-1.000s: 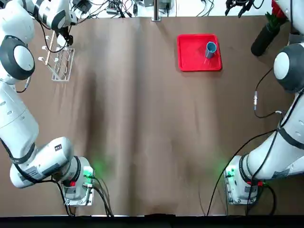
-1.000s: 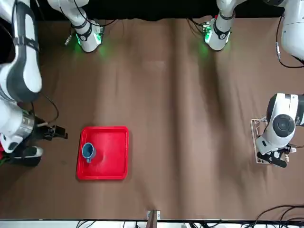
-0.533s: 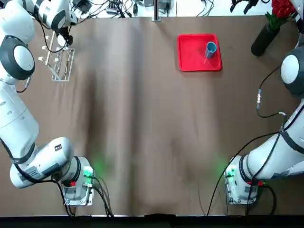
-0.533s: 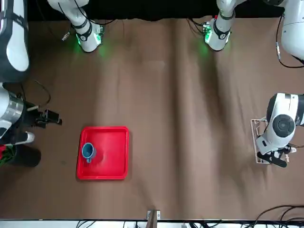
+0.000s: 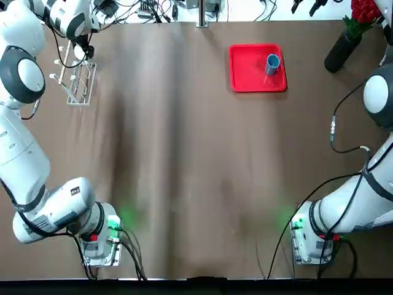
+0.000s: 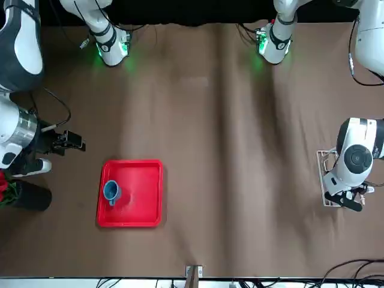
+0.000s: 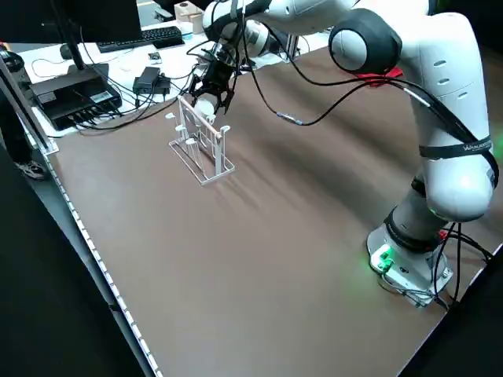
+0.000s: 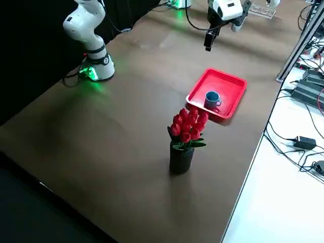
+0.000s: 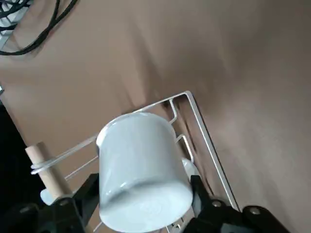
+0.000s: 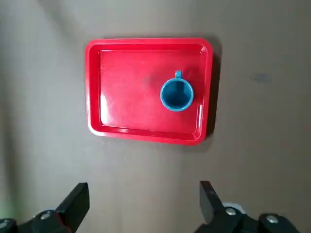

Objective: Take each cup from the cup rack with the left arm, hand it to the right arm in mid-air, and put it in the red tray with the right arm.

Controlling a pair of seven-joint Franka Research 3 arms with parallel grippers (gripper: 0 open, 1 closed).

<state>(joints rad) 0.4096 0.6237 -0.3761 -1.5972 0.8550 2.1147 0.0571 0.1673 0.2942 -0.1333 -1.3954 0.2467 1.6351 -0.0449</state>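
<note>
On a brown-clothed table (image 5: 184, 153) ringed by cables, the left claw (image 9: 141, 206) straddles the white cup (image 9: 142, 174) on the cup rack (image 7: 201, 145), fingers flanking it; grip unclear. The blue cup (image 10: 176, 94) sits in the red tray (image 10: 121, 111); the right claw (image 10: 143, 206) hangs open, empty. Lifted askew, the cup could snag a peg.

A blue cup (image 10: 176, 94) sits in the red tray (image 10: 121, 82); white cup (image 9: 142, 172), white wire rack (image 7: 201, 146), brown worktop (image 5: 184, 153).

Robotics lab: 2 arms (image 5: 24, 147), cables (image 5: 147, 9), keyboard (image 7: 145, 37).
</note>
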